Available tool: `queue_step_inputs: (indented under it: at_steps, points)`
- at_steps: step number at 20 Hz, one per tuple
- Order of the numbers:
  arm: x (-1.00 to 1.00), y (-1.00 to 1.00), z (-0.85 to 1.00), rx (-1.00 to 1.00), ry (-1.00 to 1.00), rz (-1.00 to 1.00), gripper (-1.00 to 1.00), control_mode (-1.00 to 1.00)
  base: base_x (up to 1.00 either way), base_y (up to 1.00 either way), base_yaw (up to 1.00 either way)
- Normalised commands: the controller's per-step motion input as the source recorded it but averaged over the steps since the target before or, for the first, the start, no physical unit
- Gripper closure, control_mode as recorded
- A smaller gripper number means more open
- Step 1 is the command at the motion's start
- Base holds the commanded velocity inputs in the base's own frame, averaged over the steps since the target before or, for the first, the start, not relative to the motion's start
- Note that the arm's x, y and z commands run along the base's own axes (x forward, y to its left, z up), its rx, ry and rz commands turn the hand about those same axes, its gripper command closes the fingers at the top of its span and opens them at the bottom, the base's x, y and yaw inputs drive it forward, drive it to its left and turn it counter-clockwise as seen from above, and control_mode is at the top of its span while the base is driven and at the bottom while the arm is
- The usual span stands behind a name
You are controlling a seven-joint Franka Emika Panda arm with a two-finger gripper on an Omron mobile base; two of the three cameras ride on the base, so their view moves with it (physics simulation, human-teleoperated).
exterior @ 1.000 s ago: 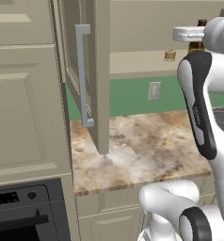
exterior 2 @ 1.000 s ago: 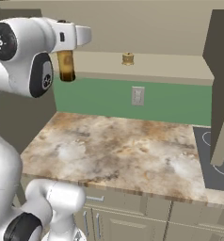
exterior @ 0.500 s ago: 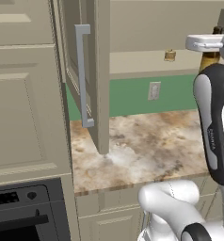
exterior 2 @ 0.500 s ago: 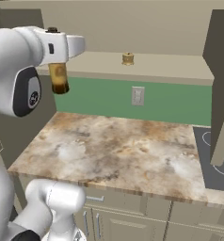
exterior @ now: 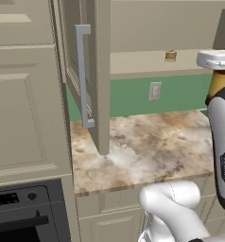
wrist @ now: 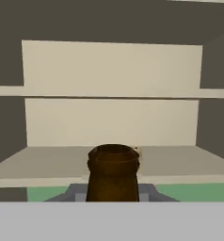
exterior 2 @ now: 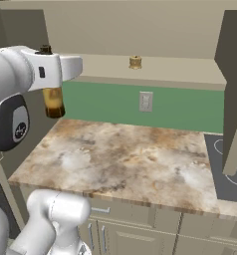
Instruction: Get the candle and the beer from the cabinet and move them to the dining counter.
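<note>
One beer (exterior 2: 53,101) upright, neck up, long axis vertical, jaws clamped around its neck, above worktop (exterior 2: 135,159).

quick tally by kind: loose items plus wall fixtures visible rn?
Bottles: 1, the beer, held in the gripper, clear of the shelf
Candles: 1, the candle, on the cabinet shelf
Wall sockets: 1, the socket plate
Total: 3
</note>
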Motion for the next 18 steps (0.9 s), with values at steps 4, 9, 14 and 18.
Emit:
queue_step_inputs:
  at_steps: [4, 9, 14, 18]
  points:
    - [-0.36, 0.0, -0.44, -0.02, 0.0, 0.0, 1.0, -1.0, 0.0, 0.0, 0.0]
    - [-0.24, 0.07, -0.28, -0.02, 0.0, 0.0, 1.0, -1.0, 0.0, 0.0, 0.0]
    - [0.0, 0.11, -0.02, 0.0, 0.02, 0.0, 1.0, -1.0, 0.0, 0.0, 0.0]
    - [0.0, 0.01, 0.0, 0.0, 0.04, 0.0, 1.0, -1.0, 0.0, 0.0, 0.0]
